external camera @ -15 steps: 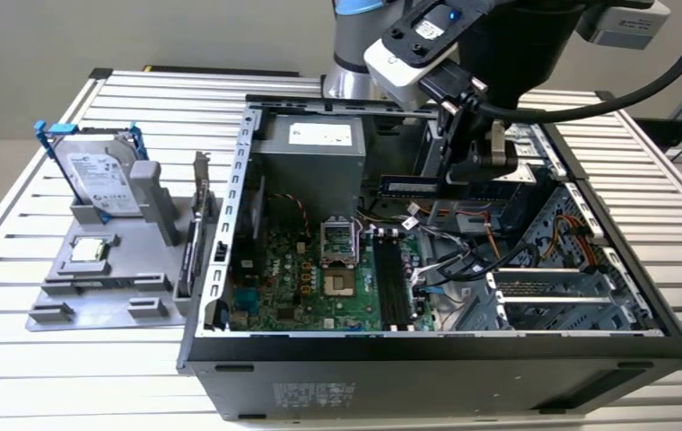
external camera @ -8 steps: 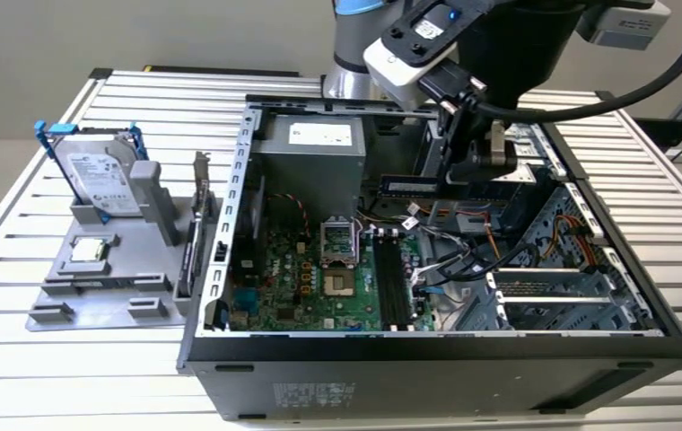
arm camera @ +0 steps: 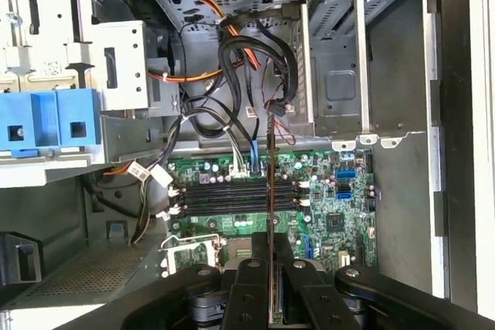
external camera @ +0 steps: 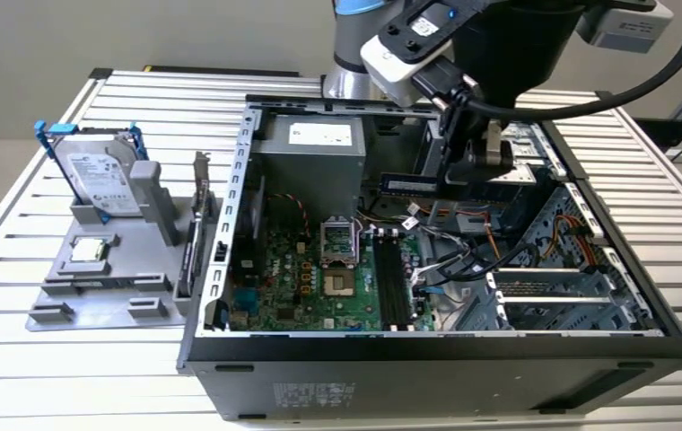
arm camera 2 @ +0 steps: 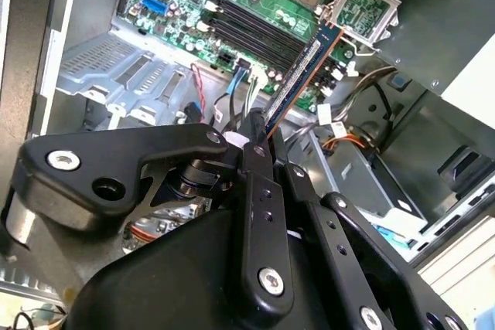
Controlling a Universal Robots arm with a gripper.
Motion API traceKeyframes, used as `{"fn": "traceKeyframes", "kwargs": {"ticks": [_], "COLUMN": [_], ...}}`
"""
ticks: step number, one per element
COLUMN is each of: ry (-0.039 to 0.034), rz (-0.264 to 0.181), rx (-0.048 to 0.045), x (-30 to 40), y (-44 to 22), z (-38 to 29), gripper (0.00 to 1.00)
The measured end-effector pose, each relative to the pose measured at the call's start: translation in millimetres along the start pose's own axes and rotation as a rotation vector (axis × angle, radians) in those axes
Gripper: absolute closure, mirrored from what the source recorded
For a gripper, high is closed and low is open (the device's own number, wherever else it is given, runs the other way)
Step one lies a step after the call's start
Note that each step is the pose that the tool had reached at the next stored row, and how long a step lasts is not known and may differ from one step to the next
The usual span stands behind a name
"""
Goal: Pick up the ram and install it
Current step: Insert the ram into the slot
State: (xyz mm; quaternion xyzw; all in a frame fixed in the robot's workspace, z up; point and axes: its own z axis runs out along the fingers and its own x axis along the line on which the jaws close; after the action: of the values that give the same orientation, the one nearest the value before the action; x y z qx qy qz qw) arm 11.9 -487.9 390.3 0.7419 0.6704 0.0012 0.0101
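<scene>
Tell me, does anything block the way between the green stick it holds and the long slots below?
Nothing visible does. The jaws hold the ram in open air over the empty memory slots; loose cables lie just beside them.

Below the ram [external camera: 411, 184]: open air down to the memory slots [external camera: 391, 283].
Beside slots: cable bundle [external camera: 455, 260] crowds one side; processor socket [external camera: 341, 287] lies low on the other.
Bay walls: power supply [external camera: 311, 157], drive cage [external camera: 556, 296].
</scene>
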Motion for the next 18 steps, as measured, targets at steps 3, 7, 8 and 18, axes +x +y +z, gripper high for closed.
{"fn": "traceKeyframes", "kwargs": {"ticks": [3,7,8,18], "ry": [-0.0004,-0.0011,-0.0013,-0.0030], "rz": [0.027,0.066,0.077,0.179], "rx": [0.0003,0.0008,0.0009,0.0021], "x": [0.0,0.0,0.0,0.0], "y": [0.0,0.0,0.0,0.0], "z": [0.0,0.0,0.0,0.1], "gripper": [1.00,1.00,1.00,1.00]}}
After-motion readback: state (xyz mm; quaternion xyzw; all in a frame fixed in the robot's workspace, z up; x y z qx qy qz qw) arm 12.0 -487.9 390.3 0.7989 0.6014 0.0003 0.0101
